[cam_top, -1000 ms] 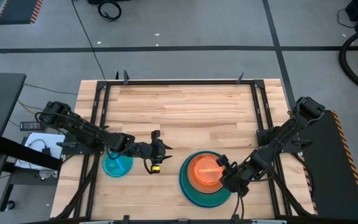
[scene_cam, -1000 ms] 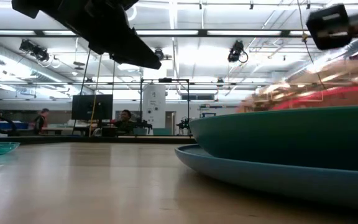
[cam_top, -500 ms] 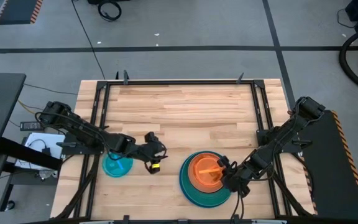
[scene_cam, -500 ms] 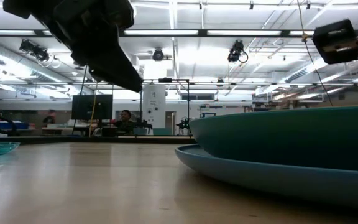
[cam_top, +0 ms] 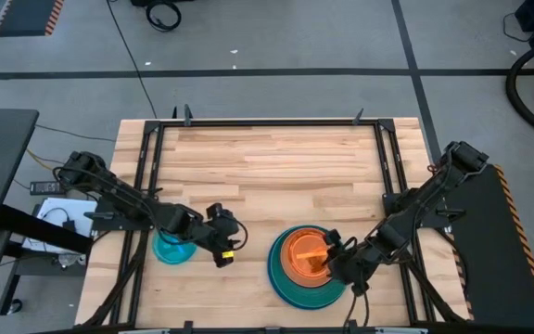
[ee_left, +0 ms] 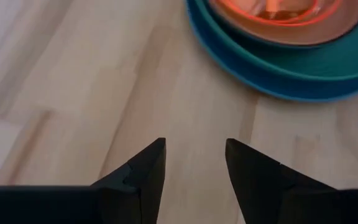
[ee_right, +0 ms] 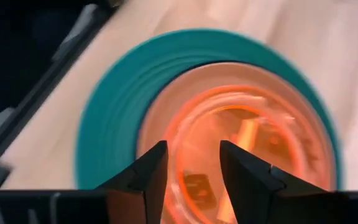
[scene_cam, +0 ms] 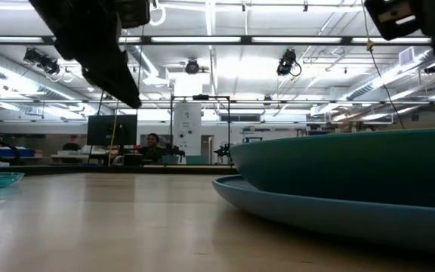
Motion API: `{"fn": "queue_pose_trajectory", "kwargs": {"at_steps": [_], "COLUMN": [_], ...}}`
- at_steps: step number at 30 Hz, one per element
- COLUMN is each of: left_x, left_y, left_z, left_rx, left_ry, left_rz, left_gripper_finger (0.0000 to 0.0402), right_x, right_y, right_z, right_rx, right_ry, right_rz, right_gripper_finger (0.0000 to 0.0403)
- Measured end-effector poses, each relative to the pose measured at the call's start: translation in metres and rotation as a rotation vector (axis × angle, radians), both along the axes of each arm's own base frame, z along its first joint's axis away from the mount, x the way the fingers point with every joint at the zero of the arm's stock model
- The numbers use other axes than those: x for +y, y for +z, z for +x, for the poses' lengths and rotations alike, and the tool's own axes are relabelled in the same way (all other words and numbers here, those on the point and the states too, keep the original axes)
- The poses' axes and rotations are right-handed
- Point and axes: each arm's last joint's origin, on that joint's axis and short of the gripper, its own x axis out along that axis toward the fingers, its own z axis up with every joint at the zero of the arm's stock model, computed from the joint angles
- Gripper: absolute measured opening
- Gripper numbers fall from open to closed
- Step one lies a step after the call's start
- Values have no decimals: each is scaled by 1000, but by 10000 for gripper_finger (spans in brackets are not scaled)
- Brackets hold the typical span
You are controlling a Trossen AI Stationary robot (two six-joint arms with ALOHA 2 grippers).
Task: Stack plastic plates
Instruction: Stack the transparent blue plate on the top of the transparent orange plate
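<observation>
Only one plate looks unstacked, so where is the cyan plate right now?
In the high view the cyan plate lies on the table's left front, partly under the left arm, well left of the orange-topped stack.

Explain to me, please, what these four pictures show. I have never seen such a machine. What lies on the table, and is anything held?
These are two robot arms at a wooden table. One camera looks down from above, one looks level across the tabletop, and one sits on each wrist.

The left gripper is open and empty, above bare wood beside a small cyan plate. The right gripper is open and empty too, over a stack of plates: blue and teal large ones below, orange on top. The right wrist camera looks down into that stack. Nothing is held.
</observation>
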Motion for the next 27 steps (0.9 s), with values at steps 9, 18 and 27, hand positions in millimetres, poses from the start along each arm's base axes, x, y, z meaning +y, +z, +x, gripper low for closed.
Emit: {"fn": "queue_pose_trajectory", "kwargs": {"at_steps": [9, 18, 27], "left_x": [-16, -26, -35], "left_y": [17, 10, -4], "left_z": [-4, -17, -22], "left_rx": [-20, 40, 115], "left_ry": [58, 155, 206], "left_rz": [24, -29, -57], "left_gripper_finger": [169, 169, 169], "right_x": [-25, -41, -52], "right_y": [-3, -4, -2], "right_z": [1, 5, 10], "right_rx": [48, 5, -58], "right_ry": [-212, -333, -419], "right_rz": [-105, -247, -348], "right_gripper_finger": [153, 153, 153]}}
